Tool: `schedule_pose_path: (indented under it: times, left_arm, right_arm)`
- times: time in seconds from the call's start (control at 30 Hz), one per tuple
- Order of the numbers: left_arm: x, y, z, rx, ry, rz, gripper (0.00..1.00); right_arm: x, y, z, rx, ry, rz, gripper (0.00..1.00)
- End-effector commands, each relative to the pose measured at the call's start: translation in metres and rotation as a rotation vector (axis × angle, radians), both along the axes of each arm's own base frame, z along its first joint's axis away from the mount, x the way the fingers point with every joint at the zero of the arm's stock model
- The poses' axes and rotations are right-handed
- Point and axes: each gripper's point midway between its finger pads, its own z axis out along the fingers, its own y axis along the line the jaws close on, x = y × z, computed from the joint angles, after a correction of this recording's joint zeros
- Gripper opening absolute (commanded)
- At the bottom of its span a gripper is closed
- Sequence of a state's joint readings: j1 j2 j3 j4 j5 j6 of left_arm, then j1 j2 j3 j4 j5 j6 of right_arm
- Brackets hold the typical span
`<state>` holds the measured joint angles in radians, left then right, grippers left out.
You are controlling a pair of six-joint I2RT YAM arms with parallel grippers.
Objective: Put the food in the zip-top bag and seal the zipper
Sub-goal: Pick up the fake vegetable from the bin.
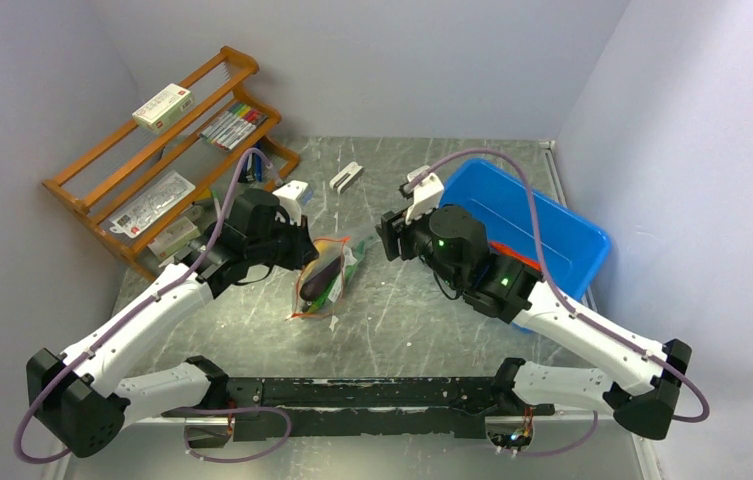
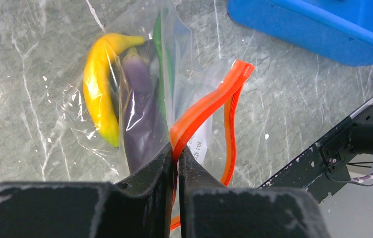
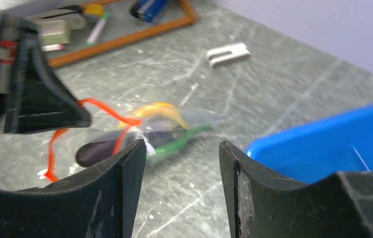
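Observation:
The clear zip-top bag (image 1: 327,275) lies on the table's middle and holds a yellow banana piece (image 2: 97,84), a dark purple eggplant (image 2: 142,116) and a green pod (image 2: 160,59). My left gripper (image 2: 175,154) is shut on the bag's red-orange zipper (image 2: 209,104) and holds the mouth edge up. The mouth hangs open in a loop. My right gripper (image 3: 182,148) is open and empty, just right of the bag (image 3: 159,131), near the blue bin. A red chili-like thing shows in the blue bin; fish is not in view.
A blue plastic bin (image 1: 542,235) stands at the right, close behind my right arm. A wooden rack (image 1: 172,160) with markers and boxes stands at the back left. A small white clip (image 1: 346,177) lies at the back centre.

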<state>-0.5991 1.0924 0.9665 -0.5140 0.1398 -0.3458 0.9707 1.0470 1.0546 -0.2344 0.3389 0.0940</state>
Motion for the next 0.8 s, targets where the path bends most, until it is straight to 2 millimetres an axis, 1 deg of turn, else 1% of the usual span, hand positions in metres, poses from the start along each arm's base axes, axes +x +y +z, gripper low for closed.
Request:
schedule_pose_path:
  times: [0.0, 0.13, 0.3, 0.33, 0.37, 0.43, 0.47, 0.5, 0.53, 0.6, 0.77]
  left_arm:
    - [0.006, 0.004, 0.010, -0.003, -0.053, 0.015, 0.07]
    - [0.006, 0.004, 0.010, -0.004, -0.056, 0.015, 0.07]
    - [0.004, 0.005, 0.008, -0.003, -0.053, 0.012, 0.07]
    - [0.004, 0.005, 0.007, -0.001, -0.051, 0.011, 0.07]
    - [0.004, 0.005, 0.006, -0.001, -0.049, 0.009, 0.07]
    - [0.003, 0.005, 0.005, 0.000, -0.045, 0.008, 0.07]
    - [0.002, 0.004, 0.005, -0.004, -0.043, 0.005, 0.07]
    - [0.002, 0.003, 0.005, -0.006, -0.041, 0.002, 0.07]
    - [0.001, 0.003, 0.004, -0.008, -0.041, 0.000, 0.07]
    - [0.001, 0.003, 0.003, -0.007, -0.039, 0.001, 0.07]
    - [0.000, 0.003, -0.003, -0.005, -0.027, -0.003, 0.07]
  right_arm:
    - [0.012, -0.054, -0.033, -0.078, 0.147, -0.296, 0.56]
    - [0.026, -0.088, -0.053, -0.071, 0.250, -0.430, 0.56]
    - [0.046, -0.147, -0.080, -0.019, 0.361, -0.579, 0.57]
    - [0.048, -0.157, -0.087, -0.017, 0.380, -0.602, 0.58]
    - [0.051, -0.172, -0.093, -0.017, 0.400, -0.649, 0.59]
    - [0.055, -0.193, -0.103, -0.022, 0.430, -0.726, 0.61]
    - [0.054, -0.202, -0.112, -0.033, 0.453, -0.761, 0.63]
    - [0.053, -0.211, -0.124, -0.043, 0.480, -0.795, 0.68]
    - [0.053, -0.216, -0.132, -0.045, 0.499, -0.804, 0.72]
    - [0.055, -0.224, -0.145, -0.019, 0.521, -0.809, 0.76]
    - [0.064, -0.260, -0.167, 0.100, 0.537, -0.982, 0.84]
